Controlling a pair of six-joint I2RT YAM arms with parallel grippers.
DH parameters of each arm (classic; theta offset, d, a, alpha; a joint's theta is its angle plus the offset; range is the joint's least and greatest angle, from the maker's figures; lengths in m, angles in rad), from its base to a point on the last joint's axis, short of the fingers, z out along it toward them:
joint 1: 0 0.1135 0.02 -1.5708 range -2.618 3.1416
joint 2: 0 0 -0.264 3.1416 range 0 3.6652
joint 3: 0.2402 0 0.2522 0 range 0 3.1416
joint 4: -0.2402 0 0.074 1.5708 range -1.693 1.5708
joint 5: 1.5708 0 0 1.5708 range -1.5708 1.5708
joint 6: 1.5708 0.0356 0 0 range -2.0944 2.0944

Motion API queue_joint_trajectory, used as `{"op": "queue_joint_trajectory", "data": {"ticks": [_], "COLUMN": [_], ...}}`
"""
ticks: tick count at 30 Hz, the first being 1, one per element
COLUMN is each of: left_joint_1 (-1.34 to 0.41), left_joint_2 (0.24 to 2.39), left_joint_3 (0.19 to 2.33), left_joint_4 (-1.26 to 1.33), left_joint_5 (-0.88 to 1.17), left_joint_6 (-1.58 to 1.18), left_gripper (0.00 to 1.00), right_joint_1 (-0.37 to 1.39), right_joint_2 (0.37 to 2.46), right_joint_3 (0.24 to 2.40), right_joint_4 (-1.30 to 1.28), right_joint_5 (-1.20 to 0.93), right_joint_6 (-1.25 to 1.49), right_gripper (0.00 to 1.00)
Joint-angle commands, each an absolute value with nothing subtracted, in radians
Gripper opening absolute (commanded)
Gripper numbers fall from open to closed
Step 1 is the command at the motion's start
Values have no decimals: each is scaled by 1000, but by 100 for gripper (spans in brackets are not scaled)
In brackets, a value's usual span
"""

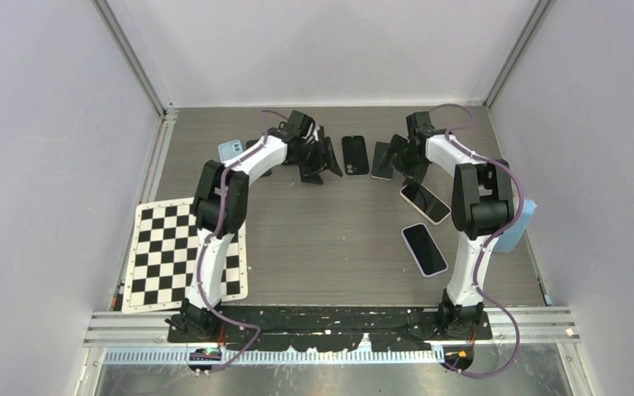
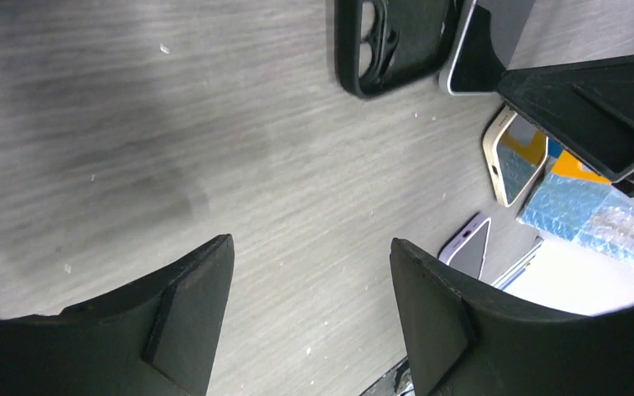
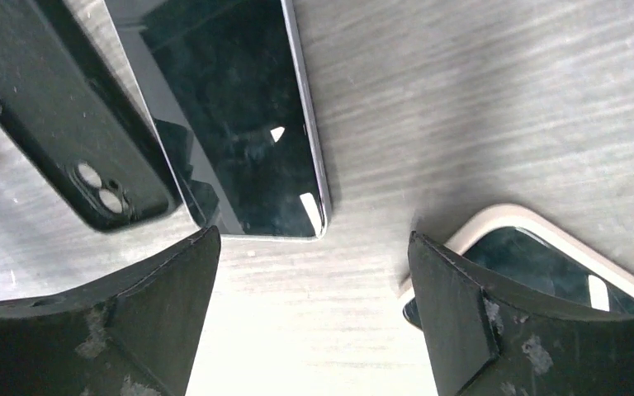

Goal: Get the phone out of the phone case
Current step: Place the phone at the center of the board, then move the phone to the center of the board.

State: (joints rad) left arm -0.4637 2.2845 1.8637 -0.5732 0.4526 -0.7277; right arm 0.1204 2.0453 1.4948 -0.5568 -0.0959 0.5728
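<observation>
- The black phone case [image 3: 41, 107] lies empty on the surface [image 3: 503, 99], its camera cutouts open.
- The phone [image 3: 231, 124] lies bare just beside it, screen up. I judge the extraction done.
- My right tool [image 3: 314, 243] hovers over the phone's end, fingers spread, gripping nothing.
- My left tool [image 2: 312, 247] is also spread and empty, near the case.
- What's left seems to be only backing both arms off.

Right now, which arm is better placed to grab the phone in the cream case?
Right, probably: the right gripper, open, hovers just beside the cream-cased phone; the left gripper sits beyond the black case, farther off.
</observation>
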Motion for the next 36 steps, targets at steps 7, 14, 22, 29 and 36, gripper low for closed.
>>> {"op": "queue_joint_trajectory", "data": {"ticks": [7, 14, 22, 29, 36], "left_joint_1": [-464, -458, -442, -424, -413], "left_joint_2": [1961, 1799, 1685, 1689, 1693], "left_joint_3": [1629, 1425, 1269, 1249, 1260], "left_joint_4": [-470, -424, -395, -397, -394], "left_joint_5": [410, 391, 378, 405, 409], "left_joint_6": [-648, -624, -610, -608, -609], "left_gripper": [73, 73, 73, 73, 72], "right_joint_1": [134, 137, 77, -9, -82], "right_joint_2": [1619, 1286, 997, 1018, 1174], "right_joint_3": [1310, 1029, 861, 838, 733], "right_joint_4": [-673, -778, -916, -839, -639], "right_joint_5": [-4, 128, 185, 57, 28], "right_joint_6": [526, 593, 658, 687, 650], "right_gripper": [82, 82, 99, 100, 100]}}
